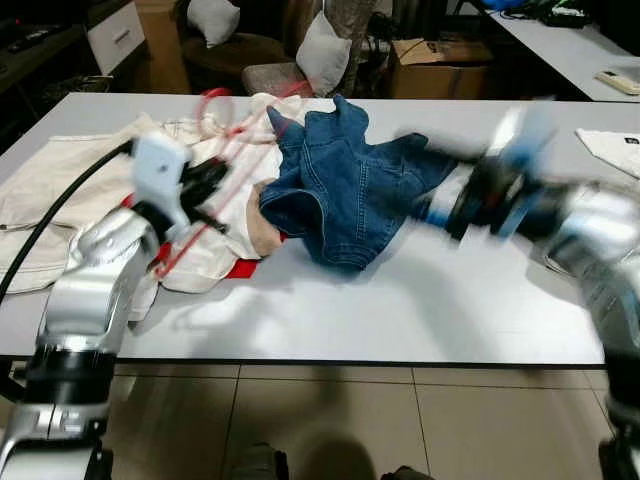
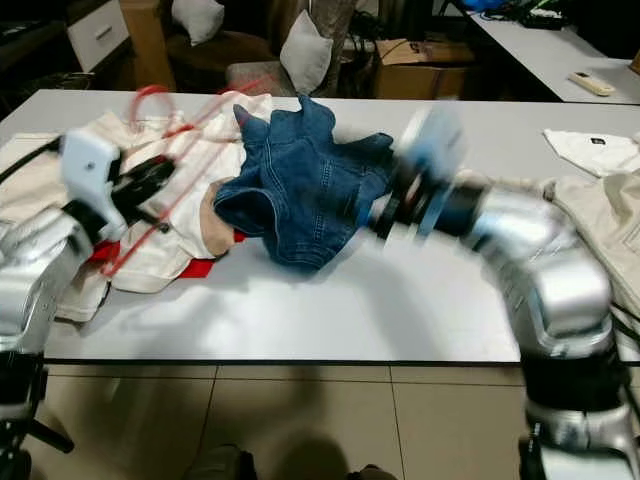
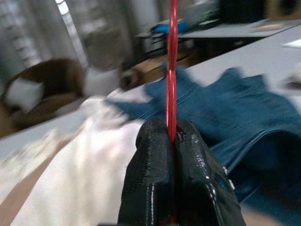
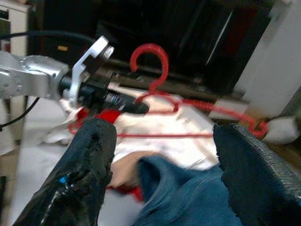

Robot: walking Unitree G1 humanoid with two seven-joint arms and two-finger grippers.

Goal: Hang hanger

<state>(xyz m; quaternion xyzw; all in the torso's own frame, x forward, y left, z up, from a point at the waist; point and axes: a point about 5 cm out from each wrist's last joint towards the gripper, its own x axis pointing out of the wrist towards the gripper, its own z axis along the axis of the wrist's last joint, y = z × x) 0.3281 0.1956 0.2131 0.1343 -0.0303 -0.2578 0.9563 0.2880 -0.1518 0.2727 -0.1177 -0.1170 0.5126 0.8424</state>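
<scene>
A thin red wire hanger [image 1: 228,138] is held up over the left of the white table [image 1: 430,310], with its hook [image 4: 149,56] uppermost. My left gripper [image 1: 208,186] is shut on the hanger's wire [image 3: 172,70], above a cream garment [image 1: 60,170]. A crumpled blue denim jacket [image 1: 340,190] lies mid-table, partly on the cream garment and a red cloth [image 1: 240,268]. My right gripper [image 2: 385,215] is blurred at the jacket's right edge. In the right wrist view its fingers [image 4: 89,160] stand wide apart over the denim [image 4: 183,197], with nothing between them.
A folded white cloth [image 1: 615,145] and a beige garment [image 2: 610,220] lie at the table's right end. Behind the table stand chairs with white cushions [image 1: 322,50] and a cardboard box [image 1: 440,62]. Another table [image 1: 570,45] is at the back right. Tiled floor lies below the near edge.
</scene>
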